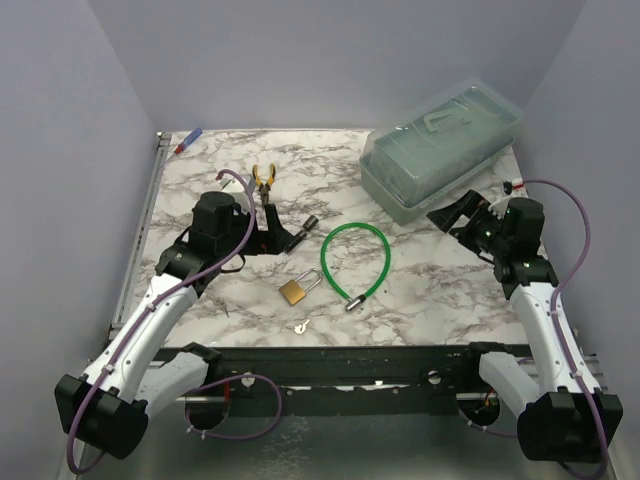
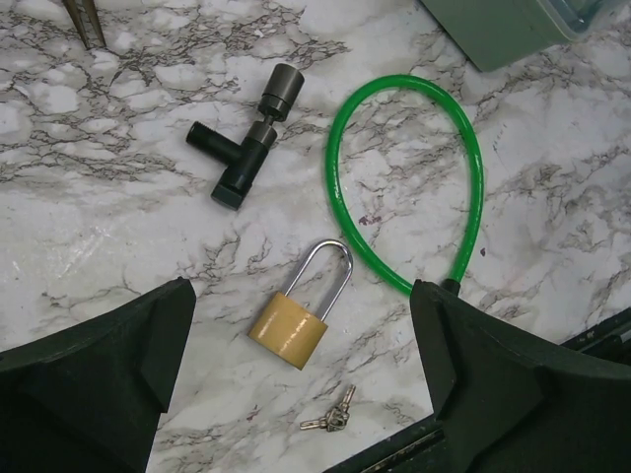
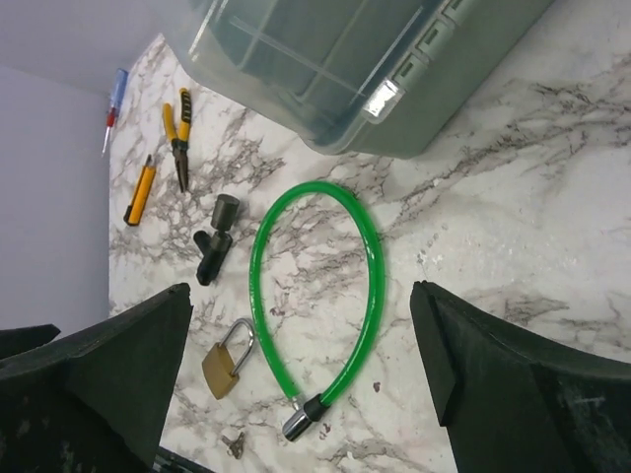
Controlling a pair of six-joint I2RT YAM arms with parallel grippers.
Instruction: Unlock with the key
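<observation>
The small brass padlock (image 1: 293,291) lies shut on the marble table near the front middle. It also shows in the left wrist view (image 2: 291,328) and the right wrist view (image 3: 223,365). The tiny silver key (image 1: 300,326) lies flat just in front of it, near the table's front edge, and shows in the wrist views (image 2: 330,414) (image 3: 235,445). My left gripper (image 1: 279,238) is open and empty, hovering behind the padlock (image 2: 301,296). My right gripper (image 1: 452,215) is open and empty at the far right, away from both (image 3: 301,291).
A green cable loop (image 1: 356,228) with a silvery end (image 3: 296,424) lies right of the padlock. A black T-shaped part (image 2: 245,158) lies behind it. A clear plastic box (image 1: 440,150) stands back right. Pliers (image 1: 264,180), a yellow knife (image 3: 140,189) and a screwdriver (image 1: 188,140) lie back left.
</observation>
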